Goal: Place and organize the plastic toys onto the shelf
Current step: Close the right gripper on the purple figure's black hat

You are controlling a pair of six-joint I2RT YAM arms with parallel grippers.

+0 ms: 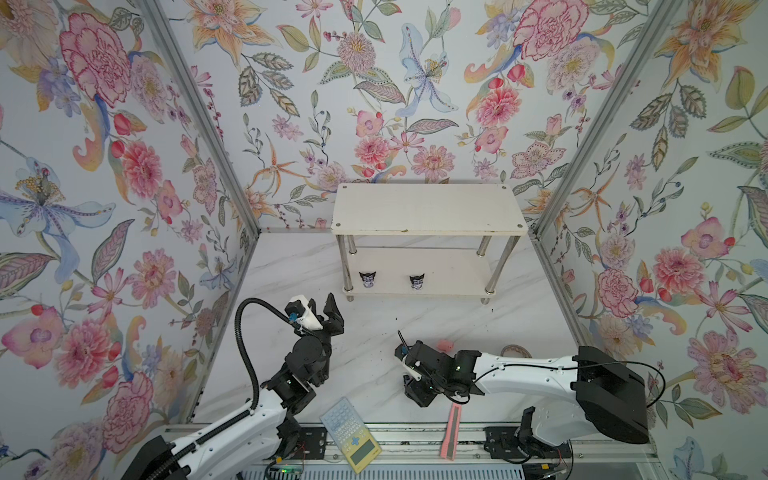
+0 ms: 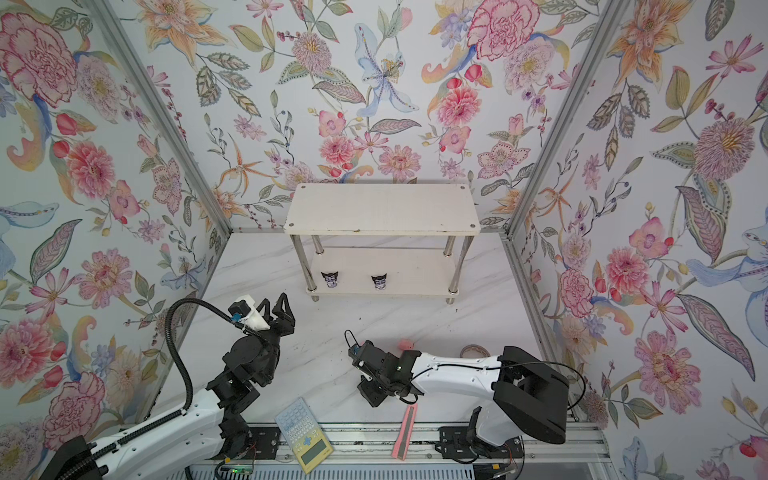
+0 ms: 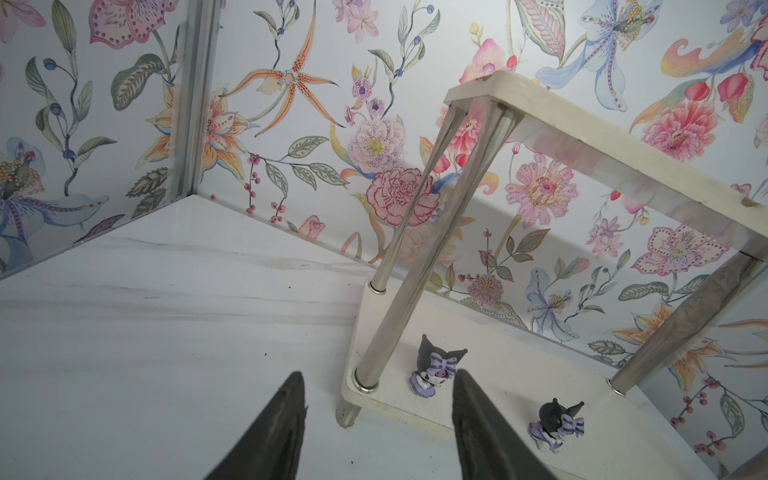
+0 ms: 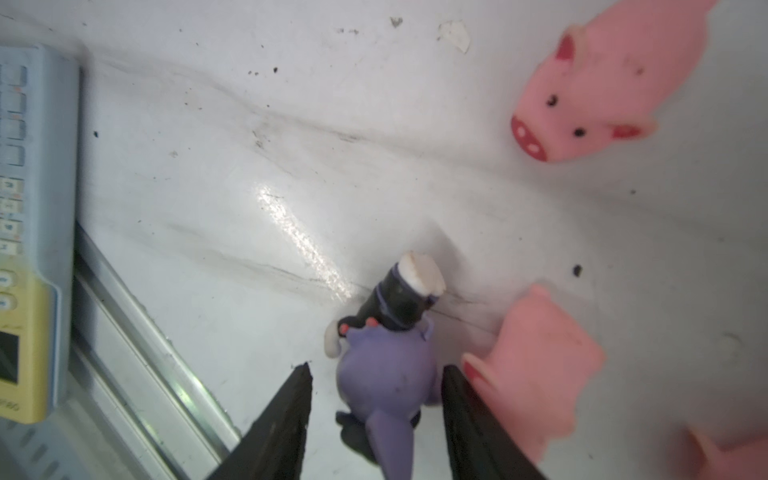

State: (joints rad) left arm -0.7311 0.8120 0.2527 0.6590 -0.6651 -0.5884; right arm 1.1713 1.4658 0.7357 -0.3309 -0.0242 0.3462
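The white shelf (image 1: 428, 208) stands at the back in both top views. Two black-and-purple figurines (image 1: 367, 279) (image 1: 417, 281) stand on its lower board; the left wrist view shows them too (image 3: 436, 370) (image 3: 557, 424). My left gripper (image 1: 322, 303) (image 3: 378, 386) hovers open and empty in front of the shelf's left leg. My right gripper (image 4: 378, 368) points down at the table, open around a third purple-and-black figurine (image 4: 386, 374) lying on its side, with a gap at one finger. Pink pigs lie close by (image 4: 582, 104) (image 4: 548, 353); one shows in a top view (image 1: 444, 345).
A blue-and-yellow calculator (image 1: 351, 432) and a pink utility knife (image 1: 451, 432) lie at the table's front edge. A tape roll (image 1: 515, 351) sits behind my right arm. Floral walls close in three sides.
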